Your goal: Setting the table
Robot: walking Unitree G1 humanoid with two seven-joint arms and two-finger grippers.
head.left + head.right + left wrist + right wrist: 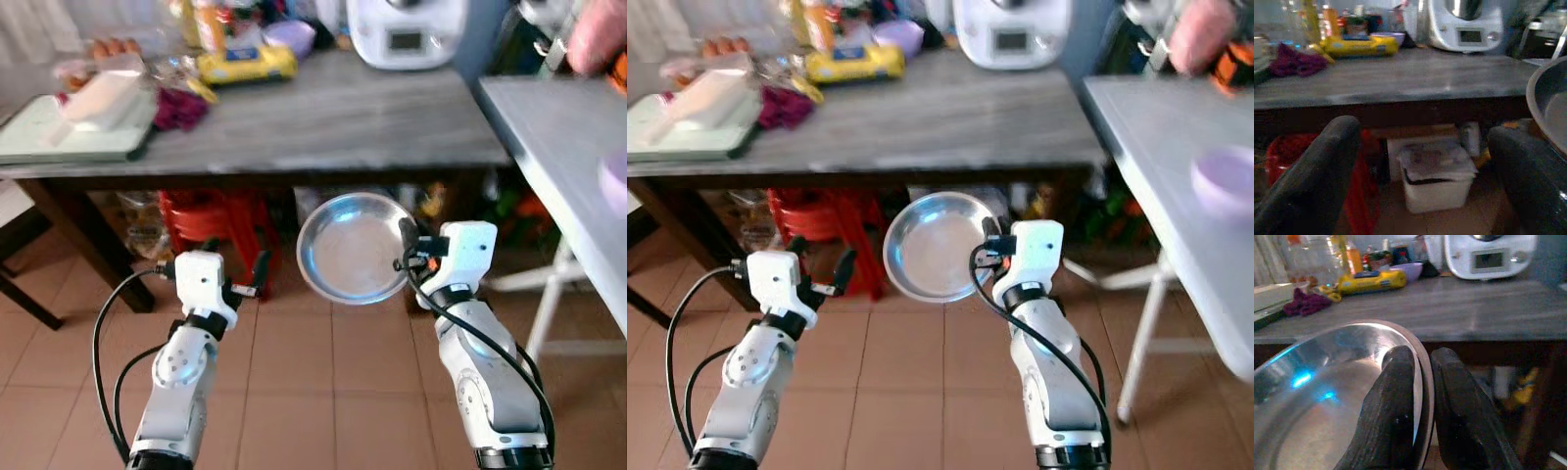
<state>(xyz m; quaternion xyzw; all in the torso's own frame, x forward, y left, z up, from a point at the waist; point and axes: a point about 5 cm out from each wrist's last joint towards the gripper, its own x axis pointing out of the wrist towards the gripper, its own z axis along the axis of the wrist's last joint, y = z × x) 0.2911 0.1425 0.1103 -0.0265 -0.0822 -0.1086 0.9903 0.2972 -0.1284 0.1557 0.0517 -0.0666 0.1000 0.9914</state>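
A shiny steel plate (pixel 353 250) hangs tilted in the air, below the front edge of the dark grey table (pixel 323 122). My right gripper (pixel 408 240) is shut on the plate's right rim; in the right wrist view its two black fingers (pixel 1396 406) pinch the rim (pixel 1422 382). My left gripper (pixel 240 274) is held up over the tiled floor to the left of the plate, open, with nothing between its fingers (pixel 1317 171). A second grey table (pixel 1176 186) stands on the right with a lilac bowl (pixel 1223 181) on it.
The dark table carries a white kitchen machine (pixel 407 29), a yellow packet (pixel 245 64), a purple cloth (pixel 179 106) and a pale green tray (pixel 69 132). Beneath it are red stools (pixel 211 220) and a white tub (pixel 1435 178). A pink object (pixel 598 34) is at the far right.
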